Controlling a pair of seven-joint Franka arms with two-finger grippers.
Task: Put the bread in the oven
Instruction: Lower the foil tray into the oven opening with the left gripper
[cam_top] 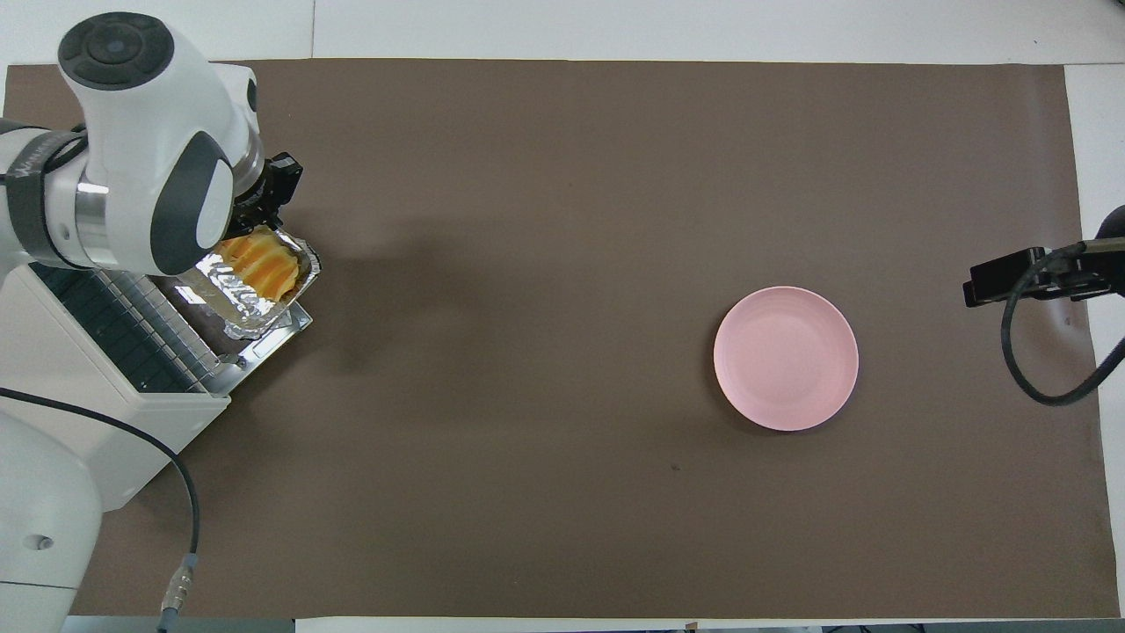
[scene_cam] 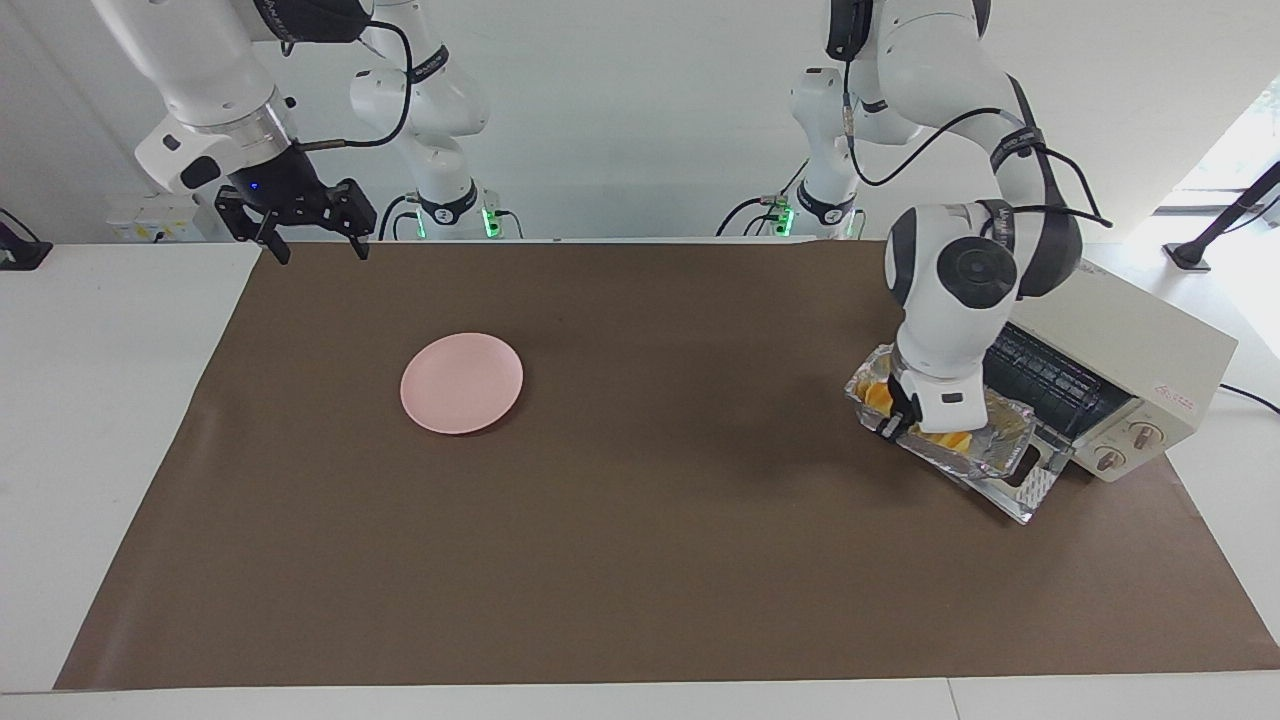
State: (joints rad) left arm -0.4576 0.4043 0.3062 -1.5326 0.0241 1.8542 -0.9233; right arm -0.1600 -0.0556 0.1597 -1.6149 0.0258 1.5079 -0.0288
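The bread (scene_cam: 950, 439), a ridged yellow-orange loaf, lies in a crinkled foil tray (scene_cam: 1003, 440). My left gripper (scene_cam: 893, 424) is shut on the tray's rim and holds it up, tilted, over the open drop-down door (scene_cam: 1031, 487) of the cream-white oven (scene_cam: 1120, 335). From overhead, the bread (cam_top: 259, 262) and foil tray (cam_top: 230, 294) hang over the door (cam_top: 265, 338) just in front of the oven (cam_top: 61, 413) and its wire rack, with the left gripper (cam_top: 262, 220) at the tray's rim. My right gripper (scene_cam: 320, 255) waits open in the air at the right arm's end.
A round pink plate (scene_cam: 461, 383) sits on the brown mat (scene_cam: 640, 560) toward the right arm's end; overhead, the plate (cam_top: 785, 358) lies near the right gripper (cam_top: 1011, 274). The oven stands at the left arm's end, angled, its knobs (scene_cam: 1128, 446) beside the door.
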